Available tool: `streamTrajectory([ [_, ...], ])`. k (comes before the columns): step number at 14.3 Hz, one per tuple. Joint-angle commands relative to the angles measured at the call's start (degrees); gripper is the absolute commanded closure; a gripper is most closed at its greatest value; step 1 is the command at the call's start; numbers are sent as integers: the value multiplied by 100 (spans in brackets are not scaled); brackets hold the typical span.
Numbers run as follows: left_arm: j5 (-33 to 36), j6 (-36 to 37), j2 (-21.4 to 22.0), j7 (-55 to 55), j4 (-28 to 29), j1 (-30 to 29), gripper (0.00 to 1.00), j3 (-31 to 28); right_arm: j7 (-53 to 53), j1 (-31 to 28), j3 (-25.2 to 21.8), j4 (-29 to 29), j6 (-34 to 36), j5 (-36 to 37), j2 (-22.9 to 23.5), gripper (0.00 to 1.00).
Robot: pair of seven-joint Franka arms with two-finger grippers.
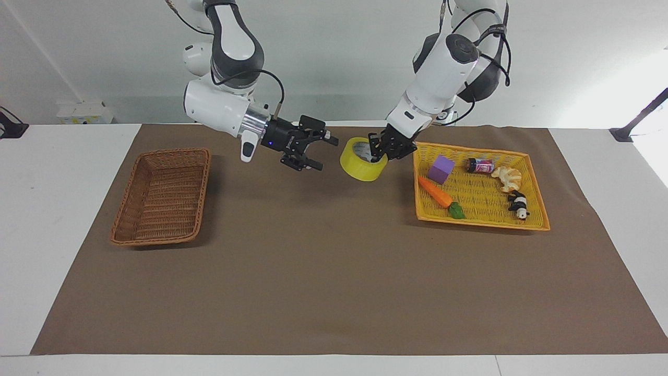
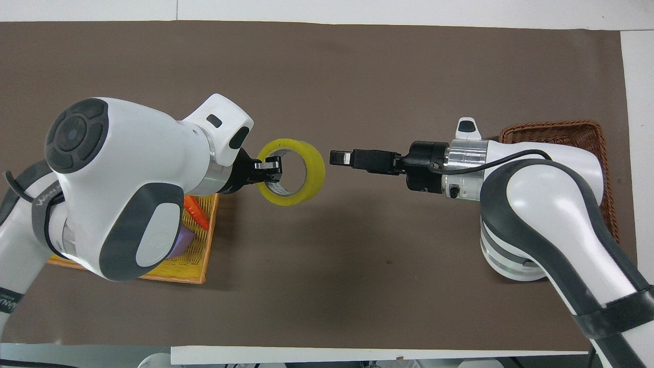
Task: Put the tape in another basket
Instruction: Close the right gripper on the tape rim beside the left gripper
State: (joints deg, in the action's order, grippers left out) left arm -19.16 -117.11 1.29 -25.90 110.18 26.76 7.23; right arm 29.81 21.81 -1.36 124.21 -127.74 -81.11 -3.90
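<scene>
The tape, a wide yellow roll, hangs in the air over the brown mat beside the yellow tray. My left gripper is shut on the roll's wall, one finger inside the hole. In the overhead view the tape is a ring held by the left gripper. My right gripper is open and points at the tape from the side, a small gap away; from above, the right gripper is level with the ring. The basket, brown wicker, stands empty toward the right arm's end of the table, and the right arm partly covers the basket.
The shallow yellow tray toward the left arm's end holds a purple block, a carrot, a small can, a pastry and a panda figure. Brown mat covers the table.
</scene>
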Motion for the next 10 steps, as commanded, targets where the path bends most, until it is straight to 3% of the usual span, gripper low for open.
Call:
streamTrajectory([
  [1, -97, 119, 29, 155, -93, 49, 100, -64, 252, 191, 22, 77, -312, -151, -23, 0],
  [10, -97, 145, 46, 164, -76, 49, 100, -72, 561, 639, 31, 86, -751, -290, -6, 0],
])
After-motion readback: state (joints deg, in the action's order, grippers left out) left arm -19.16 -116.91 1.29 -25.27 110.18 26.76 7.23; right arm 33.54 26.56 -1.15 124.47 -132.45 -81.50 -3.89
